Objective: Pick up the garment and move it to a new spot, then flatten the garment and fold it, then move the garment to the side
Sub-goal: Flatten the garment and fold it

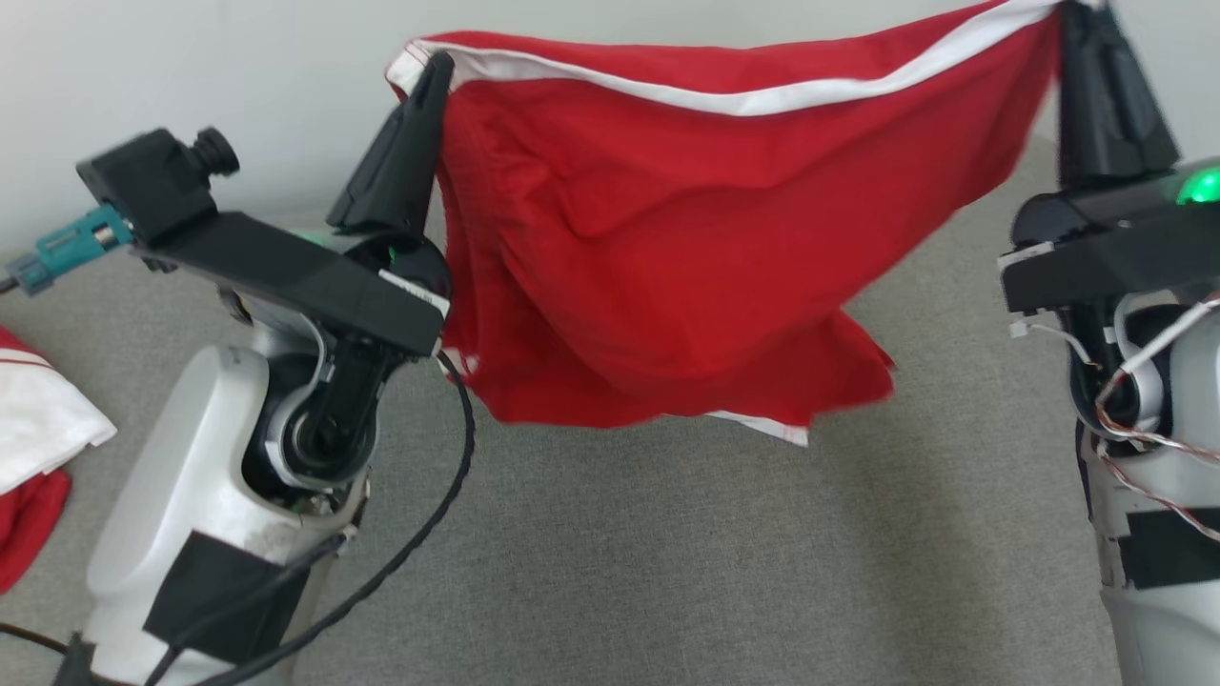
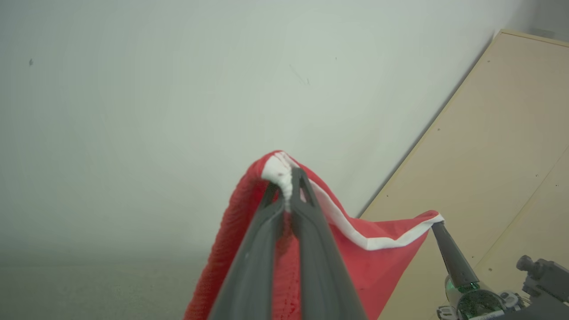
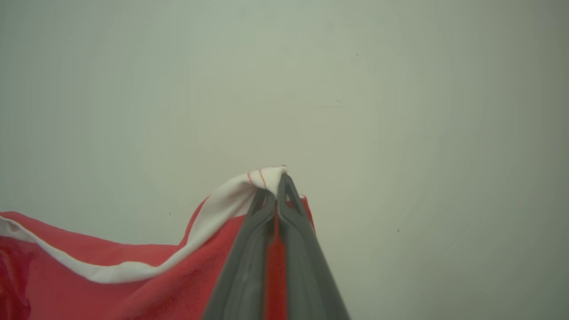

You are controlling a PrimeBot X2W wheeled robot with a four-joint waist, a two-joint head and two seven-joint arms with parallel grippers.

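Note:
A red garment [image 1: 667, 238] with a white band along its top edge hangs in the air above the grey surface, stretched between both grippers. My left gripper [image 1: 434, 71] is shut on its upper left corner, and my right gripper [image 1: 1072, 10] is shut on its upper right corner at the top edge of the head view. In the left wrist view my left gripper [image 2: 286, 178] pinches the white hem of the garment [image 2: 378, 262]. The right wrist view has my right gripper [image 3: 278, 180] clamped on the white band of the garment [image 3: 133, 284]. Its lower edge dangles free.
A grey fabric surface [image 1: 667, 572] lies below. Another red and white cloth [image 1: 38, 429] rests at the left edge. A pale wall stands behind. A beige panel [image 2: 498, 146] leans at the right of the left wrist view.

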